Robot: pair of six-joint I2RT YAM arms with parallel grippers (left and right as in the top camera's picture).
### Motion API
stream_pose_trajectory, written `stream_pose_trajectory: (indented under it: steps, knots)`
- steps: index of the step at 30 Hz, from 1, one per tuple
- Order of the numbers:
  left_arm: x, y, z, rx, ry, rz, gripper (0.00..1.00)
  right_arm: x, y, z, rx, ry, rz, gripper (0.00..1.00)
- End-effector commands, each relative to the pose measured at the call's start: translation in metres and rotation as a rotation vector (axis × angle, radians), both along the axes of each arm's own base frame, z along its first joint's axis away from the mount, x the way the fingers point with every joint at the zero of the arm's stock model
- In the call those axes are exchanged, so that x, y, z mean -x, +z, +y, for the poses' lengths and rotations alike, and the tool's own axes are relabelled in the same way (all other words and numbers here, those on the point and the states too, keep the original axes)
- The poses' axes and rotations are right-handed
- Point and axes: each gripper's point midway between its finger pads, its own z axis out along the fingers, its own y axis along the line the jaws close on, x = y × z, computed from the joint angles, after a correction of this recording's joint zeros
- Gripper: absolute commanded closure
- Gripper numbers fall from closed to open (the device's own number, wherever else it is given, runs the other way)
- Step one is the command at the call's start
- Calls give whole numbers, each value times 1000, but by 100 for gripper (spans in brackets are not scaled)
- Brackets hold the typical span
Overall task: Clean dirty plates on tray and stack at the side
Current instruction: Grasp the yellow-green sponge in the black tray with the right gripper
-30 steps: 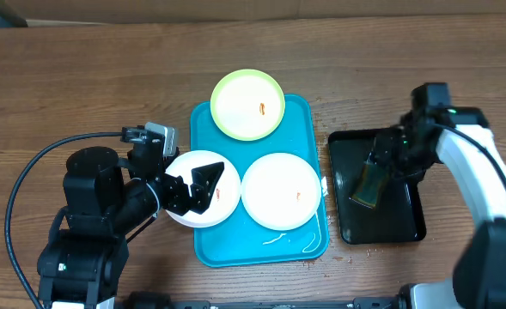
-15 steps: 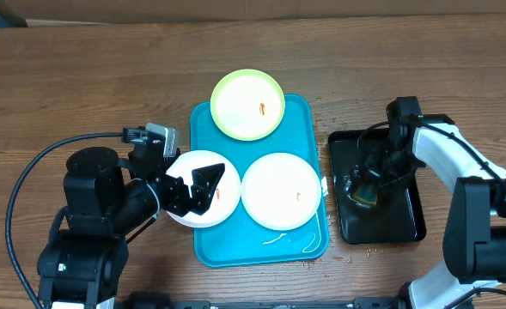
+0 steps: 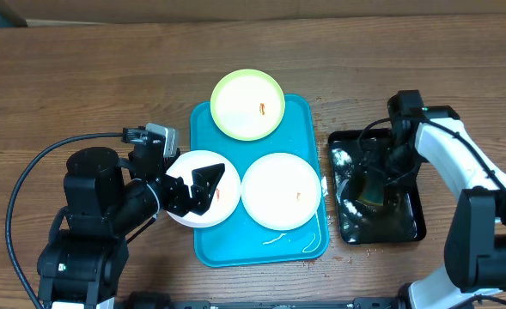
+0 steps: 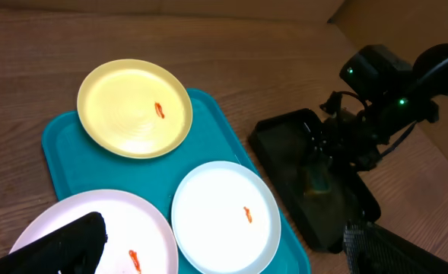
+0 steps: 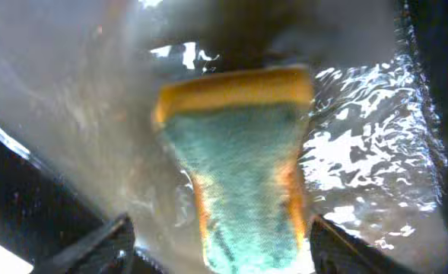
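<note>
Where the tabletop (image 3: 81, 77) meets its near edge, towards the left corner: left arm base, black, with a black cable (image 3: 29, 184) looping out towards the left edge. Item, left gripper (image 3: 196, 187): fingers spread wide, poised over a white plate and gripping nothing. Item, first white plate (image 3: 203, 216): lies on the near-left part of the tray, overhanging its left rim, one orange-red smear just beside the gripper. Item, tray (image 3: 261, 245): turquoise, rounded corners, set mid-table, with a pale streak on its bare near strip. Item, second white plate (image 3: 280, 190): flat and wholly within the tray, just beside the first, a small orange-red smear on its right half. Item, black tray (image 3: 407, 225): towards the right edge, just beside the turquoise tray, holding glistening liquid with a patch of white glare at its far-left corner. Item, right gripper (image 5: 225, 242): lowered into the black tray, fingers open around a sponge (image 5: 239, 160), yellow with a green scouring face, wet. Item, yellow-green rimmed plate (image 3: 247, 105): furthest from the near edge, on the tray's far end and overhanging the far rim, one orange-red smear near its middle
</note>
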Motion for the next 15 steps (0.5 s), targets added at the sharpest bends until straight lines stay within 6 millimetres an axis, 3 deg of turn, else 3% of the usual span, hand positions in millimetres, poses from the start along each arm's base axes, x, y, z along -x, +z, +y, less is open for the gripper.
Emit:
stream_pose_trajectory:
  steps: [1,4,6,8,10,12,13,15]
  knots:
    - [-1,8,2,2,13,-17,0,5,-5,14,-7,49,-18,24]
    - [-1,8,2,2,13,-16,0,9,-24,5,74,54,-36,24]
    - [0,8,2,2,13,-13,0,12,-36,-8,148,-2,-48,29]
    - [0,7,2,1,13,-10,0,13,-45,-15,180,-24,-65,41]
    - [0,7,2,2,12,-10,0,14,-50,-13,166,-30,-74,71]
    - [0,7,2,1,13,-10,0,14,-50,-6,128,-31,-75,87]
    - [0,7,2,1,13,-10,0,13,-49,-5,120,-31,-75,94]
    - [0,7,2,1,13,-10,0,12,-46,0,97,-15,-71,96]
